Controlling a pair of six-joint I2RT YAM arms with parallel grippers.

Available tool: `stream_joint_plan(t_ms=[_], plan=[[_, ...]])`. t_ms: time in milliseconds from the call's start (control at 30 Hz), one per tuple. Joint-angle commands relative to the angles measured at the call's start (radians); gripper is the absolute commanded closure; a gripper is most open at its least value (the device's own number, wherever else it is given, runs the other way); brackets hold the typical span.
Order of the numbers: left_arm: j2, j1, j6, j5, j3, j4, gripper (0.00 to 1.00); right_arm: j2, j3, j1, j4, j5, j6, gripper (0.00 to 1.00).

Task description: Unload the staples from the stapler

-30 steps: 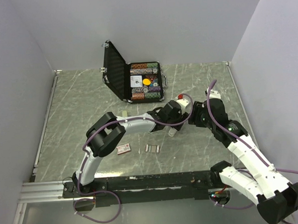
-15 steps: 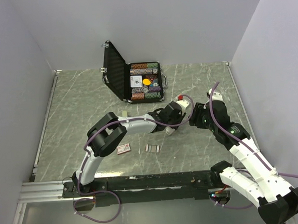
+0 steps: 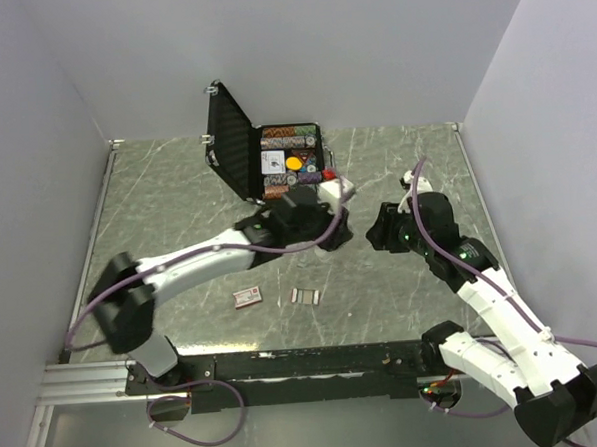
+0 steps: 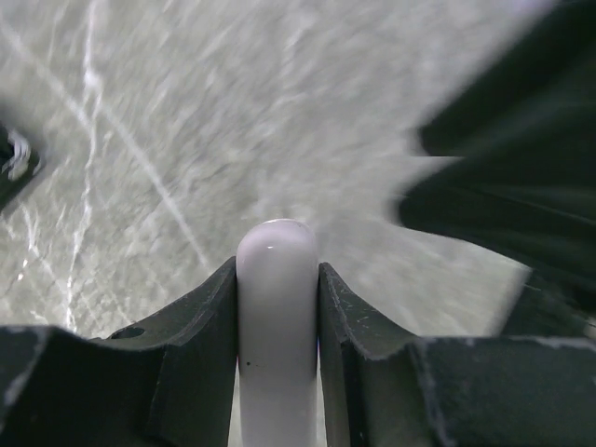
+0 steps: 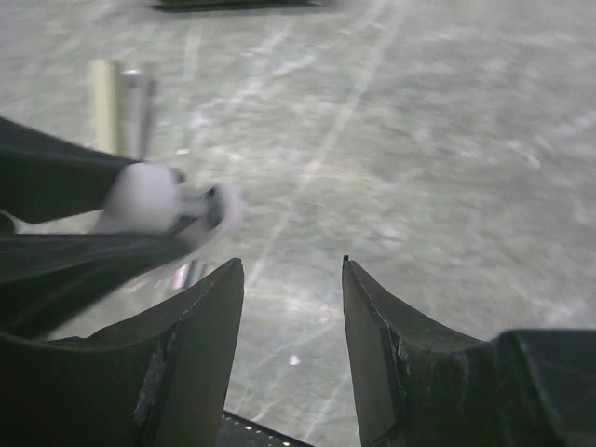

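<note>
Top external view showed the left gripper (image 4: 277, 287) raised over mid-table, at about 6 o'clock from the open chip case (image 3: 273, 161). It was pinching the white stapler (image 3: 338, 189). The left wrist view confirmed this: both fingers pressed against a rounded white end, well clear of the table (image 3: 168, 210).

The right gripper (image 5: 291, 279) sat at about 3 o'clock from the stapler, near it but apart. Its jaws were spread with nothing between them.

The staples (image 3: 304, 295), a few short silvery strips, lay flat on the table at about 6 o'clock from the left gripper, well apart from it. The small red-and-white box (image 3: 247, 297) lay at 9 o'clock from them.

Progress judgement: part done, since the stapler had been picked up and lifted. Whether more staples remained inside the stapler could not be told, as its channel was hidden. Likely left: open or empty the stapler, then set it down.
</note>
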Motion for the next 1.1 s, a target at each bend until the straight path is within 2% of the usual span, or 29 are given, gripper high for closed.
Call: stream_joint_plan(t_ms=[0, 133, 367, 467, 567, 633, 867, 1067], plan=[[-0.164, 0.069, -0.031, 0.31, -0.083, 0.041, 0.99, -0.021, 0.048, -0.005, 0.108, -0.22, -0.064, 0.47], [-0.26, 0.131, -0.064, 0.537, -0.162, 0.074, 0.99, -0.044, 0.036, -0.005, 0.201, -0.367, -0.081, 0.48], [-0.357, 0.195, -0.138, 0.807, -0.274, 0.163, 0.99, -0.06, 0.02, -0.005, 0.322, -0.622, -0.094, 0.53], [-0.385, 0.203, -0.146, 0.841, -0.299, 0.179, 0.99, -0.028, 0.031, -0.005, 0.336, -0.72, -0.092, 0.61], [-0.405, 0.212, -0.164, 0.875, -0.321, 0.202, 0.99, -0.025, 0.017, -0.003, 0.365, -0.759, -0.078, 0.79], [-0.423, 0.221, -0.178, 0.89, -0.333, 0.223, 0.99, -0.022, 0.01, -0.005, 0.38, -0.795, -0.077, 0.88], [-0.445, 0.252, -0.233, 0.933, -0.356, 0.3, 0.99, 0.009, -0.007, -0.003, 0.432, -0.932, -0.06, 1.0], [-0.451, 0.258, -0.252, 0.925, -0.367, 0.326, 0.99, 0.021, -0.018, 0.008, 0.461, -1.006, -0.057, 1.0]])
